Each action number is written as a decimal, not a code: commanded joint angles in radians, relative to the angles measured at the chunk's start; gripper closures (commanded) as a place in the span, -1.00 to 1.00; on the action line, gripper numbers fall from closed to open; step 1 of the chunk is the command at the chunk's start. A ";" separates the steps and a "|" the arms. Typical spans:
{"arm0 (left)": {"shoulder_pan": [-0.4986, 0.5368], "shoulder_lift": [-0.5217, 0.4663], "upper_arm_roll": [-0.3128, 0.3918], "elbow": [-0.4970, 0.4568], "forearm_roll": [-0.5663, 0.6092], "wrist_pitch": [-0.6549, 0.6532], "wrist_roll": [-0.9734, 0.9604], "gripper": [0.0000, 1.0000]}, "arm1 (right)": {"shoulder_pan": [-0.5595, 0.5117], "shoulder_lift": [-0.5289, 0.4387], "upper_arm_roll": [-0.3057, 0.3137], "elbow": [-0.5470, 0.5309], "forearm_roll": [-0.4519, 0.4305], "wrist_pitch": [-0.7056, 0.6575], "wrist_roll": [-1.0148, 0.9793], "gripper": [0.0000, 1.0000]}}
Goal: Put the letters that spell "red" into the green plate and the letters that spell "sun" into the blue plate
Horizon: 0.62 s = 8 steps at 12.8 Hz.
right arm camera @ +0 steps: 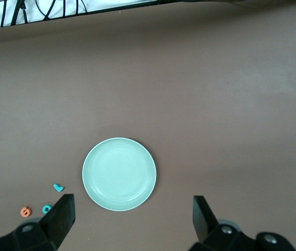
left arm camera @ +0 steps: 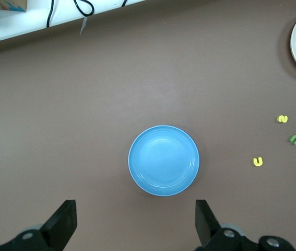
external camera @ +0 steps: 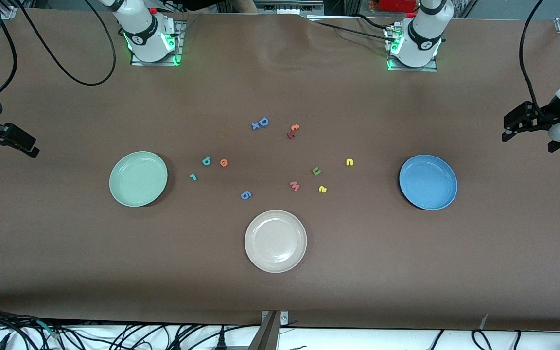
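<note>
From the front view I see nothing sorted yet: the green plate (external camera: 138, 178) and blue plate (external camera: 428, 182) lie bare at opposite ends, the teal r (external camera: 192, 177), teal d (external camera: 206, 161) and orange e (external camera: 223, 163) beside the green one, the green u (external camera: 316, 170), yellow s (external camera: 322, 189) and yellow n (external camera: 349, 162) toward the blue one. My worry is decoys: the periwinkle 6 (external camera: 245, 195) could pass for the d, the pink M (external camera: 294, 185) sits close to the u and s, and a white plate (external camera: 275, 240) lies nearest the camera. Both arms are at the surface's ends, left gripper (external camera: 528, 125) and right gripper (external camera: 5, 140) with fingers apart. In the left wrist view, the left gripper (left arm camera: 136, 222) hangs open, high over the brown surface (left arm camera: 137, 78) near the blue plate (left arm camera: 163, 160); such tiny, thin letters could slip the fingers. In the right wrist view, the right gripper (right arm camera: 133, 219) gapes near the green plate (right arm camera: 119, 173); cables trail along the surface's edge.
</note>
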 commanded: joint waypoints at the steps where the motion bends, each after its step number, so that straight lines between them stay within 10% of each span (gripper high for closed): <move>1: 0.007 0.015 0.000 0.034 -0.013 -0.023 0.024 -1.00 | -0.003 -0.003 -0.007 0.004 -0.013 -0.011 0.020 -0.99; 8: 0.007 0.015 0.000 0.034 -0.013 -0.023 0.024 -1.00 | -0.024 0.050 -0.027 -0.042 -0.007 -0.001 0.024 -0.99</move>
